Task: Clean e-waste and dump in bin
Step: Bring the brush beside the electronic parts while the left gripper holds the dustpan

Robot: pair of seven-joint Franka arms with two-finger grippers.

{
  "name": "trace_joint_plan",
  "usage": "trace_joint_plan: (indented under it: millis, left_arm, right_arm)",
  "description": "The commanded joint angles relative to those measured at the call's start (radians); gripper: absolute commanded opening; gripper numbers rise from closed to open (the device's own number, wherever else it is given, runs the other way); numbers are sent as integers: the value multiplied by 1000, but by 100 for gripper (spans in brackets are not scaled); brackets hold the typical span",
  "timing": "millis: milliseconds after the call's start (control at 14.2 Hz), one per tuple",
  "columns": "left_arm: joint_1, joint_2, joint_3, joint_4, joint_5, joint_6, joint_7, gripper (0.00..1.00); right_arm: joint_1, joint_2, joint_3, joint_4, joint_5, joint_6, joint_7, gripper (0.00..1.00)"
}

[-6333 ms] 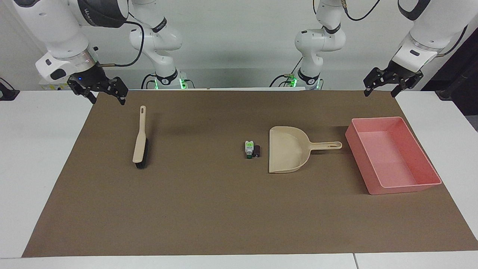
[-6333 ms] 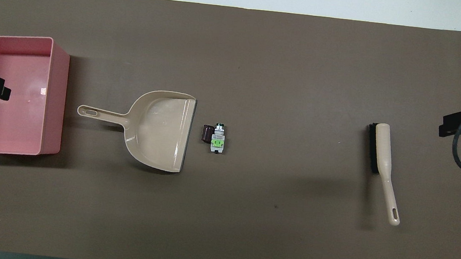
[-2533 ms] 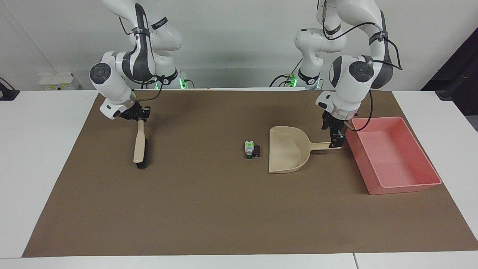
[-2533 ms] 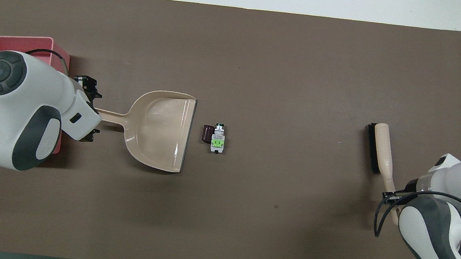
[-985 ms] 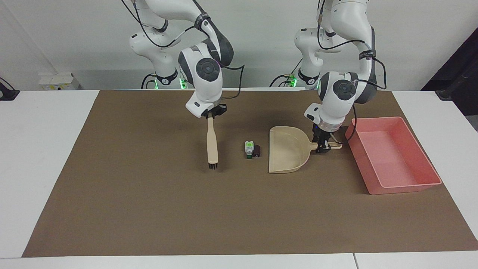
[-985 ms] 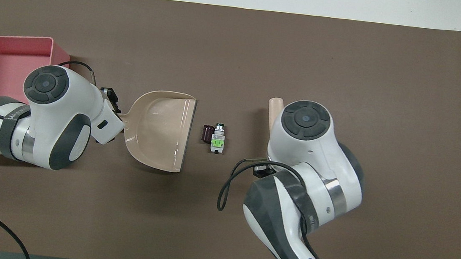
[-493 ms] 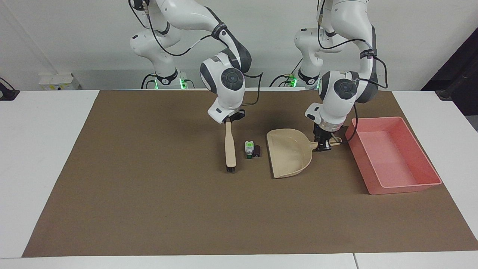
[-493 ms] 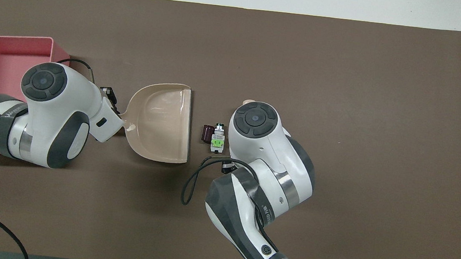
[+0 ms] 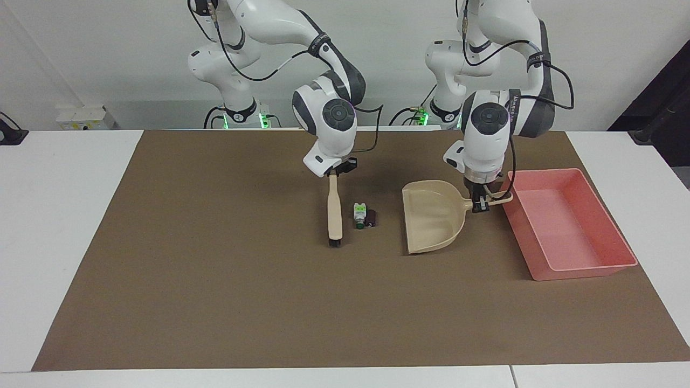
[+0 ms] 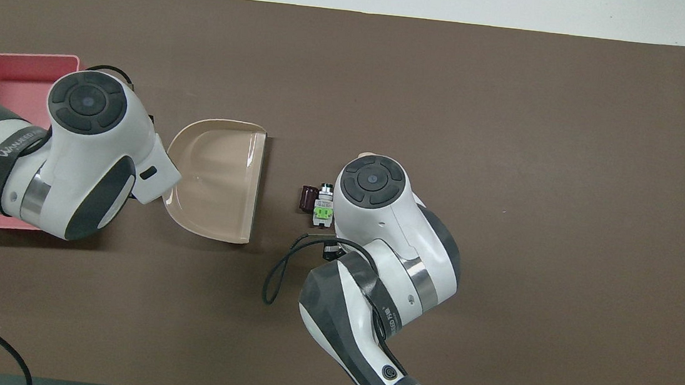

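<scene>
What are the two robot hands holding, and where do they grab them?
The right hand holds the brush by its handle's end. The left hand holds the dustpan by its handle.

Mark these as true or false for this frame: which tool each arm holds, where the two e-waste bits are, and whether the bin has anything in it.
1. The right gripper is shut on the brush. True.
2. The left gripper holds the pink bin. False: it is shut on the handle of the dustpan, right beside the bin.
3. The white-and-green bit and the dark cylinder lie on the mat between the brush and the dustpan. True.
4. The e-waste is already inside the dustpan. False: both bits lie on the mat, clear of its open edge.
5. The bin holds the two bits. False: nothing shows in it.
</scene>
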Motion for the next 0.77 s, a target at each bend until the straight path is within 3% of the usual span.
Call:
trace_joint_plan:
  millis: [0,211,493,704]
  left_arm:
    - [-32,-4,6,-10,32,-34,-26,0]
    - [-60,1,6,-1,32,-54,-52,0]
    - [-103,75,6,59,32,-117,-170,0]
    - [-112,73,6,48,50,-120,-184,0]
  right_arm:
    - [3,-4,-3,-9,21,12,19,0]
    - [3,-2,-3,-9,24,15,19,0]
    - [21,13,-3,-6,47,39,21,0]
    - [28,15,-3,-6,49,44,22,0]
